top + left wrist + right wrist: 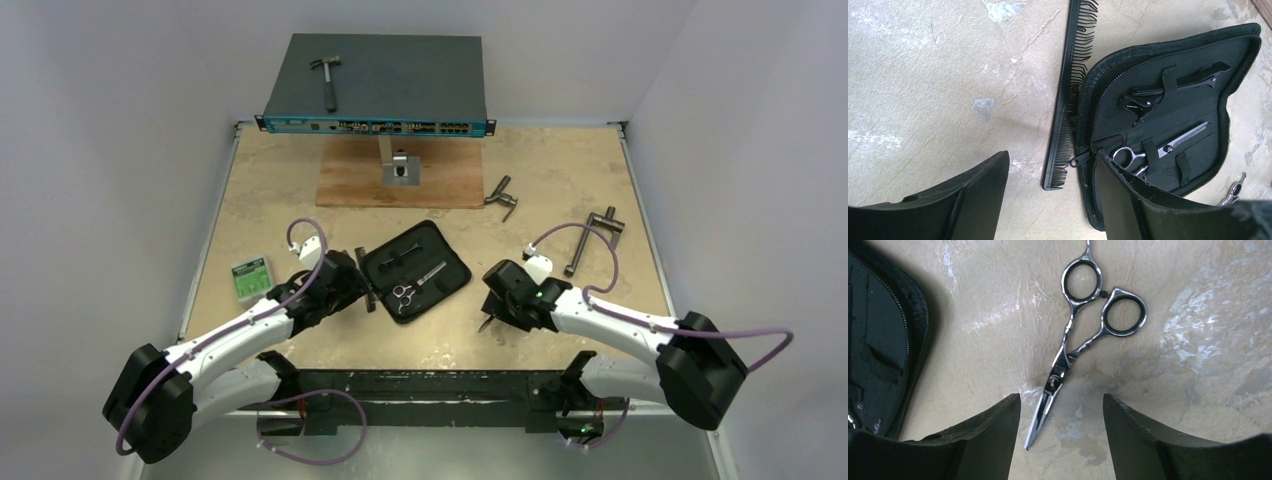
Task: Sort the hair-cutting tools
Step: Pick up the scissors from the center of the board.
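Loose scissors (pixel 1055 372): flat on desk (pixel 1198 340) near its front edge, right of the open case (pixel 878 340); blade tip at the gap of the right jaws, which stand apart, rings pointing away; left jaws, also apart, farther off.

glossy metal scissors (pixel 1054 380), matt black plastic comb (pixel 1063 100), black cloth case (pixel 1193 107), rough stone-look table (pixel 923 75)

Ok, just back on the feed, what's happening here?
Both hands are open and holding nothing. The right hand hovers over one pair of scissors lying on the table right of the open black case. The left hand is over the comb, which lies along the case's left edge. The other scissors and the hair clip sit strapped inside the case.
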